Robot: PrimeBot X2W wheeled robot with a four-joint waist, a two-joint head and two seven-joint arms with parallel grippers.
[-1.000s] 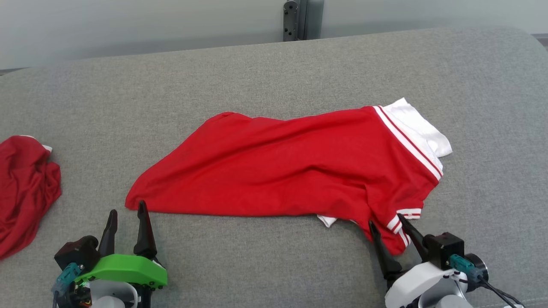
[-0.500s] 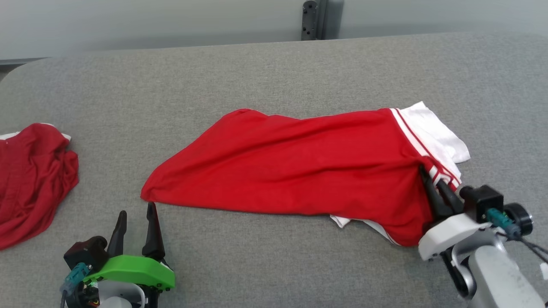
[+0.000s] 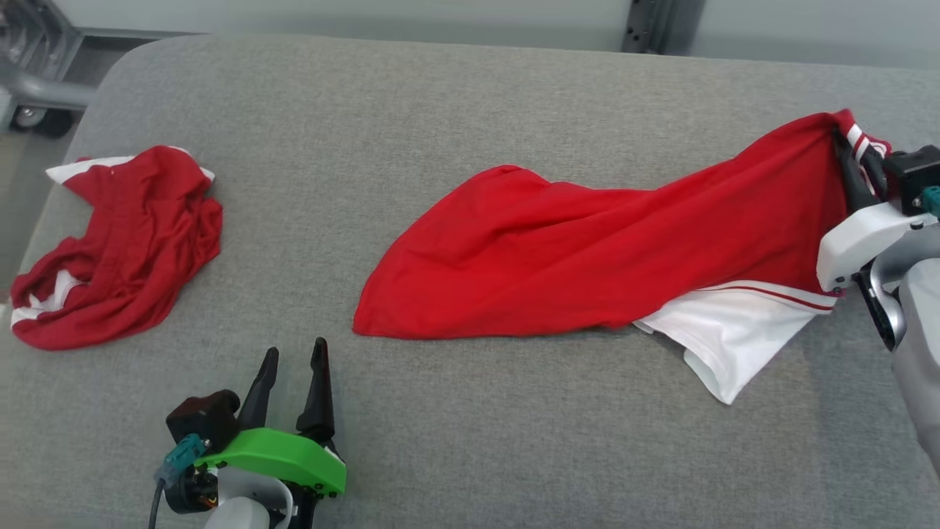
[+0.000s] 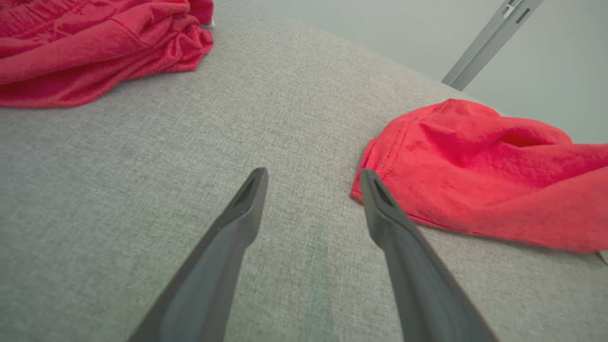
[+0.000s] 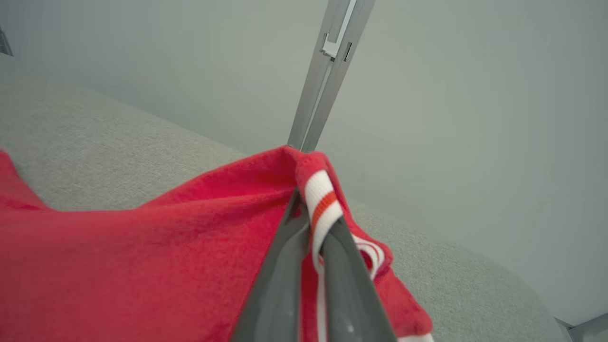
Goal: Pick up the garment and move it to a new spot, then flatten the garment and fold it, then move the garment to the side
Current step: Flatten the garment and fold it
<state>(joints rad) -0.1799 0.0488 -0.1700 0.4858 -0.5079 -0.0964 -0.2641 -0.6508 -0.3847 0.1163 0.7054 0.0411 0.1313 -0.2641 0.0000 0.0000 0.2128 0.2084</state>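
Left gripper at lower left, 2 fingers apart, empty. Red garment lies centre to right on grey cushion. Its striped collar is lifted, clamped by right gripper at upper right. 1 crumpled red heap at left edge.

Place: a robot test lab, by the look of it.
Far side: plain pale wall with a metal post.
Far left: wheeled frame.
Work surface: grey padded top.

A crumpled red-and-white shirt lies on the grey cushion, with a metal post standing behind.
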